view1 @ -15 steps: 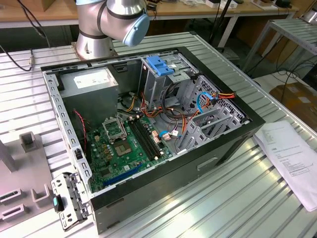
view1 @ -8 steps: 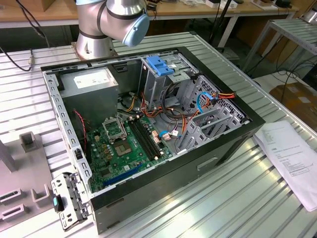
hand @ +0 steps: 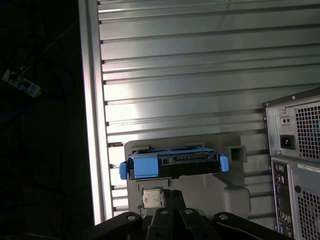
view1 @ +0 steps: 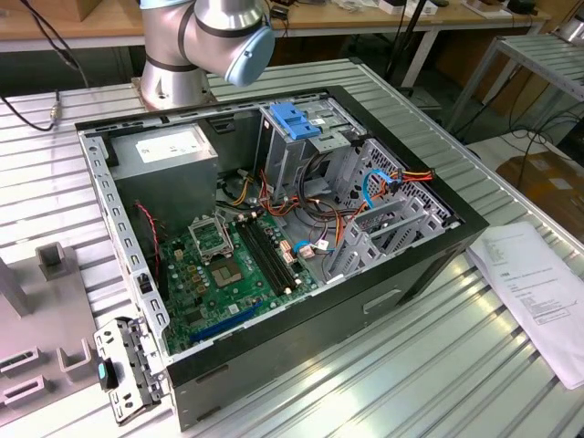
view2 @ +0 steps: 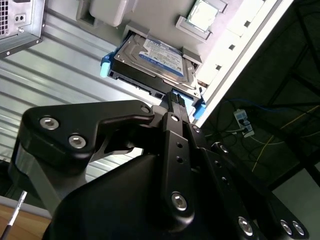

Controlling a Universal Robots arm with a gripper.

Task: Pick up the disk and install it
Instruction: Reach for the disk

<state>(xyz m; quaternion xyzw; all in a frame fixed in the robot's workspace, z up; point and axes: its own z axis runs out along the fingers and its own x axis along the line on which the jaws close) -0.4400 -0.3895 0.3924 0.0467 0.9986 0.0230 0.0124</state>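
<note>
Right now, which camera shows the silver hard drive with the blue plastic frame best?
The second wrist view: the flat silver hard drive in its blue plastic frame shows its labelled top face there. The first wrist view shows the drive edge-on, as a thin blue-framed end.

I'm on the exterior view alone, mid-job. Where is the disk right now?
Observer: In both wrist views the disk stands on edge in a grey holder on the slatted table, outside the case.
Operator: Is the gripper on it?
Observer: In the second wrist view the gripper sits right at the disk's connector end. I cannot tell whether they touch.
Operator: Anything else in that holder?
Observer: In the first wrist view, a square silver chip lies in a pocket beside the disk.
</note>
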